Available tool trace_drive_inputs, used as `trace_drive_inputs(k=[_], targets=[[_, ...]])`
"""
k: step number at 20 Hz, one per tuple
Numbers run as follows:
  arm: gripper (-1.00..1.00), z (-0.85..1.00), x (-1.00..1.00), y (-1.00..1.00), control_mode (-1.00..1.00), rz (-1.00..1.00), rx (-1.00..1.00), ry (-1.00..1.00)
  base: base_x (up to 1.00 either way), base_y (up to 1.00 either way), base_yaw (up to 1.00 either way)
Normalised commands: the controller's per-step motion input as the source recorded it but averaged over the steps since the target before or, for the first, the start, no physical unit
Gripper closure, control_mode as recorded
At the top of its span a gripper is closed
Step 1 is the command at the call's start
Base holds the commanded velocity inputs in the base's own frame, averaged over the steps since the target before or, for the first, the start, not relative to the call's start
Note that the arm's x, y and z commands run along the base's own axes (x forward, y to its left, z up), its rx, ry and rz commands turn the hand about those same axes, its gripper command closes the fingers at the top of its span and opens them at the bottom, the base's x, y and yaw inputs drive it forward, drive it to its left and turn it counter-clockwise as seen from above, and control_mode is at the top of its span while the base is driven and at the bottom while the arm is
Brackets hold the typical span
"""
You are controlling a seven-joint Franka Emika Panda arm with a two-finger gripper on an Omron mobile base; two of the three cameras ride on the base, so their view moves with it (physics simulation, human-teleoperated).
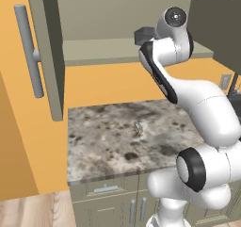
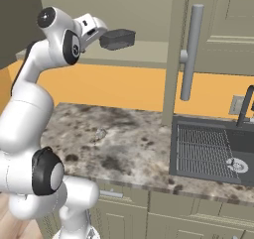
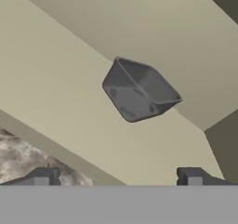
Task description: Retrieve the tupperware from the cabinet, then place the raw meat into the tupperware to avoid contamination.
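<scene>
Jaws (image 3: 117,176) are standing wide apart and gripping nothing, facing the tupperware (image 3: 139,89) sitting mid-frame in the hand view on the open cabinet (image 1: 117,49) shelf, probably lining up a reach above the worktop (image 2: 124,144).

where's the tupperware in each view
Left base view: tupperware upper centre-right on the cabinet shelf, partly behind the arm.
Right base view: upper left-centre, on the shelf just ahead of the gripper.
Hand view: centre, tilted by the camera's roll.
Shared landmark: the olive shelf it sits on.
</scene>
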Motion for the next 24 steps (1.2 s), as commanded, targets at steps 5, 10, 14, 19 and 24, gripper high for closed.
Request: trace_drive_inputs(k=[5, 10, 14, 19, 24], targets=[[-1.0, 0.0, 0.22, 0.0, -1.0, -0.01, 0.0, 0.01, 0.0, 0.0, 0.0], [-1.0, 0.0, 0.2, 0.0, -1.0, -0.01, 0.0, 0.02, 0.0, 0.0, 0.0], [-1.0, 0.0, 0.19, 0.0, -1.0, -0.01, 0.0, 0.02, 0.0, 0.0, 0.0], [-1.0, 0.0, 0.19, 0.0, -1.0, -0.01, 0.0, 0.02, 0.0, 0.0, 0.0], [-1.0, 0.0, 0.17, 0.0, -1.0, 0.0, 0.0, 0.0, 0.0, 0.0, 0.0]])
